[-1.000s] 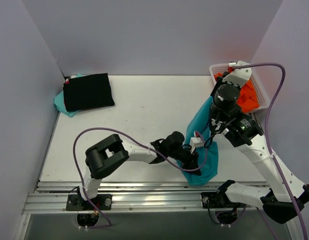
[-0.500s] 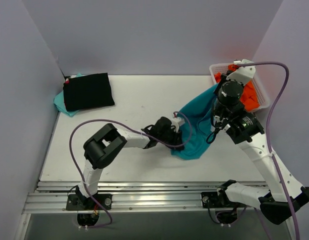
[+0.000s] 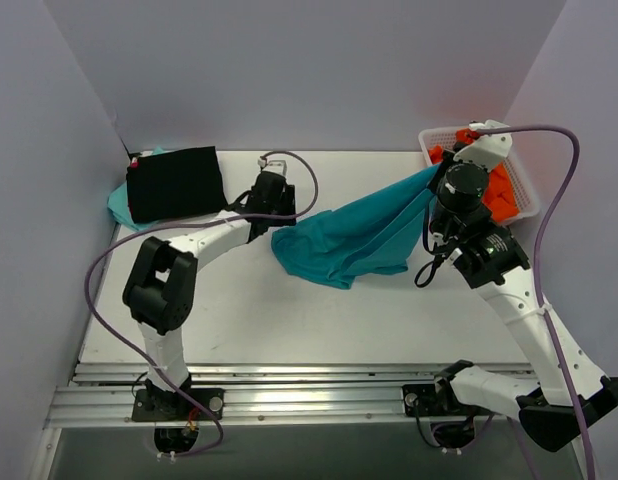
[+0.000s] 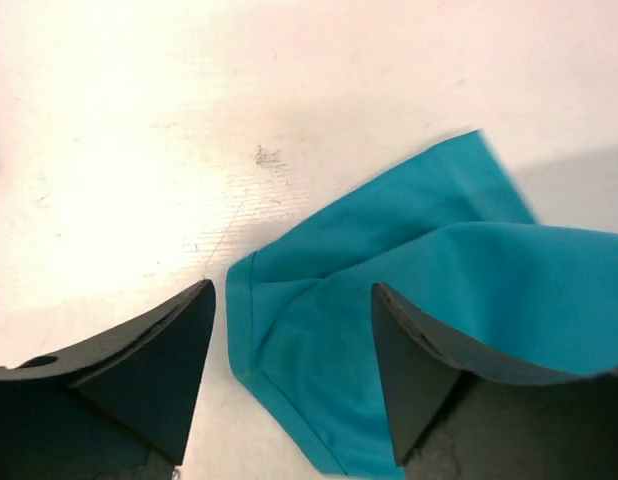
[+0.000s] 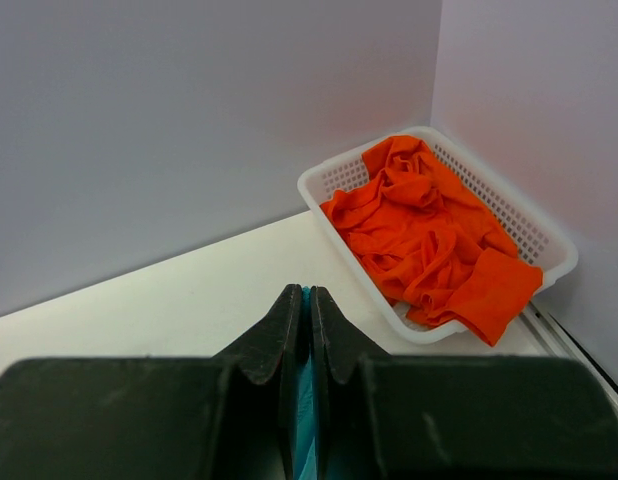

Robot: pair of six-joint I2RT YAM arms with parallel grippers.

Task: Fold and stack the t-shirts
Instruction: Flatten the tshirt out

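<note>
A teal t-shirt [image 3: 354, 235] stretches from my right gripper down to the table's middle. My right gripper [image 3: 435, 176] is shut on its upper corner, held up next to the basket; in the right wrist view a teal sliver [image 5: 306, 400] shows between the closed fingertips [image 5: 309, 296]. My left gripper [image 3: 274, 205] is open just above the shirt's left end; the left wrist view shows the teal hem [image 4: 289, 340] lying on the table between the spread fingers [image 4: 149, 370]. A folded black t-shirt [image 3: 176, 182] lies on a teal one [image 3: 119, 206] at the far left.
A white mesh basket [image 3: 526, 192] at the far right corner holds crumpled orange t-shirts [image 3: 499, 195]; both also show in the right wrist view, the basket's rim [image 5: 339, 225] and the orange cloth [image 5: 429, 230]. Walls close off the left, back and right.
My left gripper has swept from the near right to the far left middle, drawing the teal shirt's end across the table, and now stands open over it. The right gripper has risen slightly.
</note>
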